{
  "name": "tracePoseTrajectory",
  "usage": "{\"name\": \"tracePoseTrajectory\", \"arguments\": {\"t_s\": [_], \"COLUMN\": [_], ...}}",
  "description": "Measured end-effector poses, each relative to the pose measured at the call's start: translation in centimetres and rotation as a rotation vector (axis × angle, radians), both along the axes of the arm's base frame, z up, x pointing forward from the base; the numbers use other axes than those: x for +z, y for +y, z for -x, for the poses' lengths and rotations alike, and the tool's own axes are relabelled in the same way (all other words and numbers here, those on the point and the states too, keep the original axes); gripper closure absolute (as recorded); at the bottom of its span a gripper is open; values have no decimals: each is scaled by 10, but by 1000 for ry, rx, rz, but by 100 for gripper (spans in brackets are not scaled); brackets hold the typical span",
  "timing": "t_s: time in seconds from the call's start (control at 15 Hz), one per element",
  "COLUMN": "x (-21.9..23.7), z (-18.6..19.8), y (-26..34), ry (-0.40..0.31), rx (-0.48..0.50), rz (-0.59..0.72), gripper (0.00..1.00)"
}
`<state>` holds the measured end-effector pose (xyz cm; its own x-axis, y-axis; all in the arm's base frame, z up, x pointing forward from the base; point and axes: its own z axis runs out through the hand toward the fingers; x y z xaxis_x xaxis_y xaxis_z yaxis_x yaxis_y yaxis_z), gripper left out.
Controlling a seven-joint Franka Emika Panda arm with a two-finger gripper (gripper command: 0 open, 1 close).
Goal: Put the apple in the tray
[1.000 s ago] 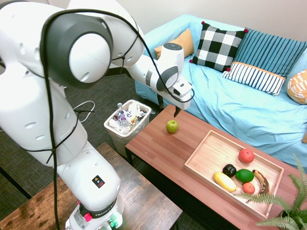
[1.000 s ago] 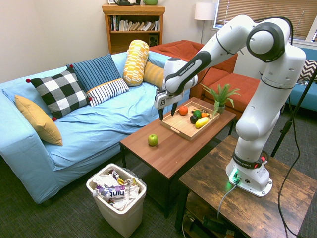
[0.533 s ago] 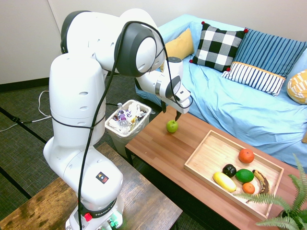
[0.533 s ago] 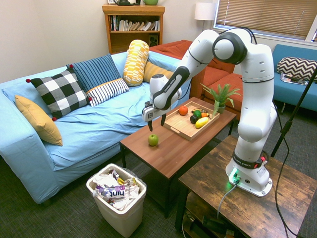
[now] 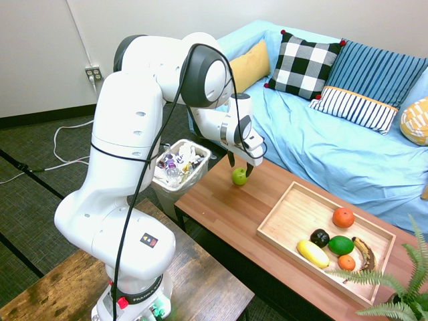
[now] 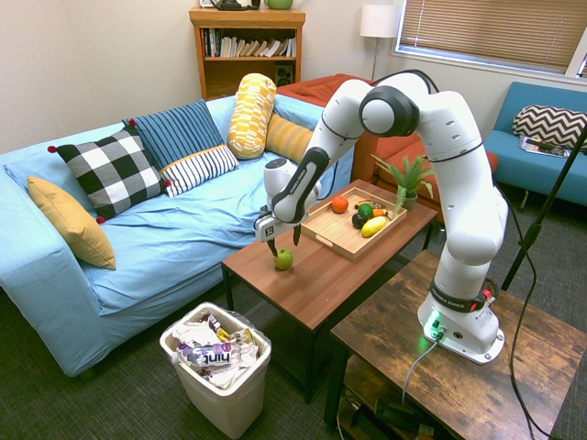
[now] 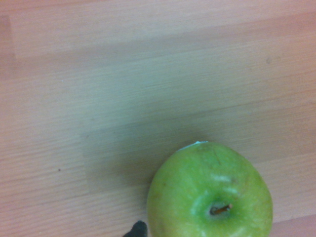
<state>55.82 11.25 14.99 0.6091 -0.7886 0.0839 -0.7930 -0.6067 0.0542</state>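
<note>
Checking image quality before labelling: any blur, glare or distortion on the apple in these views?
Wrist view: apple soft but readable, stem visible, small highlights on its skin, cut off at the frame edge. First exterior view: sharp, wide-angle bulge on the near arm. Second exterior view: even room light, apple small, open gripper above it.

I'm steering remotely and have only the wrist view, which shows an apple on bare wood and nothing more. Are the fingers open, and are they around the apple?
Observer: Open. In the second exterior view the gripper points down with its fingers still above the apple, not yet closed on it.
Operator: Where is the tray from there?
Observer: The tray lies on the same coffee table, toward its other end, well apart from the apple.
Operator: Is there room in it?
Observer: Yes. Other fruit is bunched at the tray's far end; the end nearer the apple is bare wood.
</note>
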Motion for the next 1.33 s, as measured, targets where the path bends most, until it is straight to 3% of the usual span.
{"name": "tracePoseTrajectory", "arguments": {"t_s": [0.33, 0.4, 1.07, 1.33], "x": [-28, -32, -49, -15], "z": [-4, -5, -18, -34], "y": [1, 1, -2, -28], "ry": [29, 33, 49, 2], "rx": [-10, -11, -22, -58], "rz": [4, 4, -44, -80], "gripper": [0, 100, 100, 100]}}
